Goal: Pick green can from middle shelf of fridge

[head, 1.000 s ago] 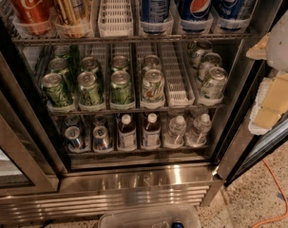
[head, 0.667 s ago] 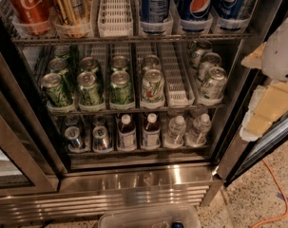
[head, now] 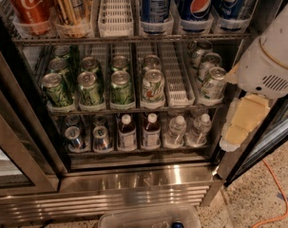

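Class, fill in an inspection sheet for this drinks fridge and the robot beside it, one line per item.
Surface: middle shelf, a wire rack with white lanes.
Job's things: green cans upright in three left lanes of the fridge.
Clutter: pale cans on the same shelf; cola cans above; bottles below.
Claw: at the right, outside the shelves, no can in it.
Cables: orange cable on the floor, right.
Surroundings: speckled floor; clear tub before the fridge.

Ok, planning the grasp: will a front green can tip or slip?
Green can: glossy metal, may slip. Upright in a narrow lane, so sideways tipping seems unlikely. End effector hangs right of the middle shelf.
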Controlling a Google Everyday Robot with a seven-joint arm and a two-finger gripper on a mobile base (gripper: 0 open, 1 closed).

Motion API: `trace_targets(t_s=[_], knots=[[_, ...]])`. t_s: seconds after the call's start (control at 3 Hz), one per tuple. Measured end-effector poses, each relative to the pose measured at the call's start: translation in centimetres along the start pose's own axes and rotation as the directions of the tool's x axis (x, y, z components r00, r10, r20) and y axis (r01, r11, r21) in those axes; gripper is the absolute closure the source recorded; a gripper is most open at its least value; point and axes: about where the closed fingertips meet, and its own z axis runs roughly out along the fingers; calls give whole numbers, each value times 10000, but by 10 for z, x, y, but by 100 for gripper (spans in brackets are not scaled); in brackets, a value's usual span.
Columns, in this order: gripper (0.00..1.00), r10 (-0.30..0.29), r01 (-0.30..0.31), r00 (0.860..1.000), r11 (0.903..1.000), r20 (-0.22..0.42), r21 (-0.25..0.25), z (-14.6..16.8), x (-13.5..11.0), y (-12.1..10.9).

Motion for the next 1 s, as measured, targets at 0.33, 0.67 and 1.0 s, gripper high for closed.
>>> trace_targets(t_s=[0.33, 0.67, 1.0], knots=[[0, 255, -259, 9993, 9996, 283, 138, 1, 4, -2], [0, 970, -980, 9898, 9952, 1040, 46, 19, -15, 16], [0, 2021, -1988, 9574, 9793, 2060, -366, 52, -44, 40]])
